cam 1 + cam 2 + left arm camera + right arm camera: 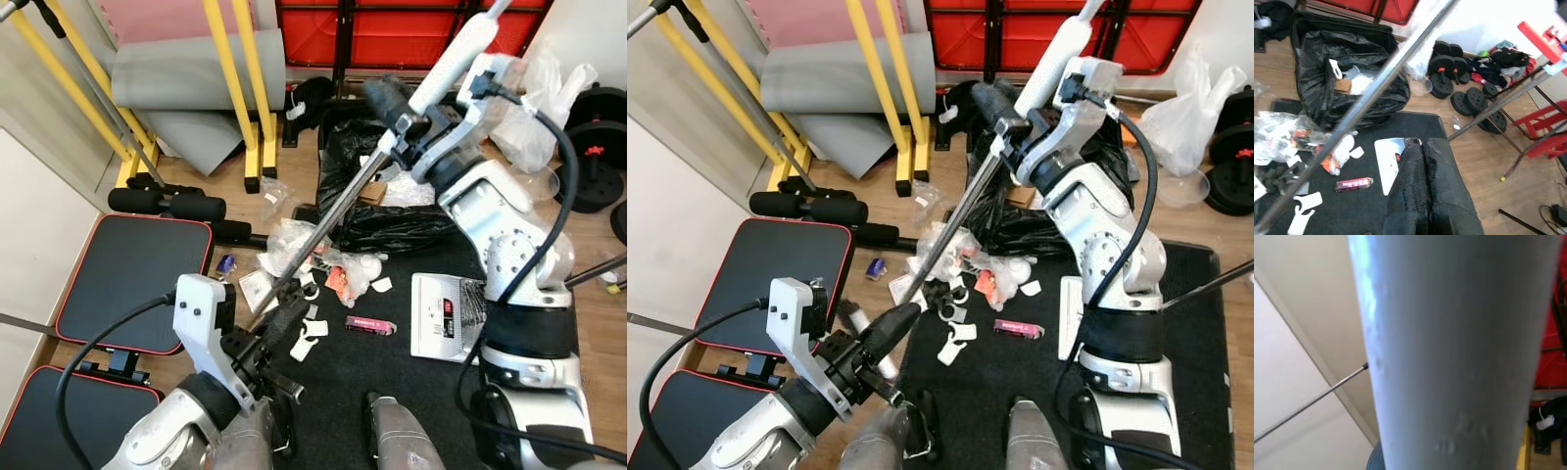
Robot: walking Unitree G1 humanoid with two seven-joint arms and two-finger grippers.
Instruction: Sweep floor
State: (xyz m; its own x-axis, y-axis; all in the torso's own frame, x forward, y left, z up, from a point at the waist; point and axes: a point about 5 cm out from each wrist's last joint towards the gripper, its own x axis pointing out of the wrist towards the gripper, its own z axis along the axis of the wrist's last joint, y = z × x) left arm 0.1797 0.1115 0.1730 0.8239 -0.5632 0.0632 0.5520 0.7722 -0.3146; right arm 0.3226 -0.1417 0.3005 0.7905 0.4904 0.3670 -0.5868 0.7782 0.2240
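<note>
I hold a broom with a metal pole (333, 211) and a white upper handle (456, 54), slanted from upper right down to the litter. My right gripper (392, 110) is shut on the pole just below the white handle (1449, 352). My left gripper (890, 328) sits by the pole's lower end; its fingers (1422, 191) are pressed together, and the pole (1361, 107) passes beside them, not between them. Litter (323, 269) of clear wrappers, white paper scraps and a pink wrapper (370, 324) lies on the black mat (392, 382).
A black rubbish bag (377, 211) lies beyond the litter. A white flat pack (441, 315) rests on the mat at right. Padded benches (132, 279) and yellow frame legs (250, 117) crowd the left. Weight plates (598, 157) sit at far right.
</note>
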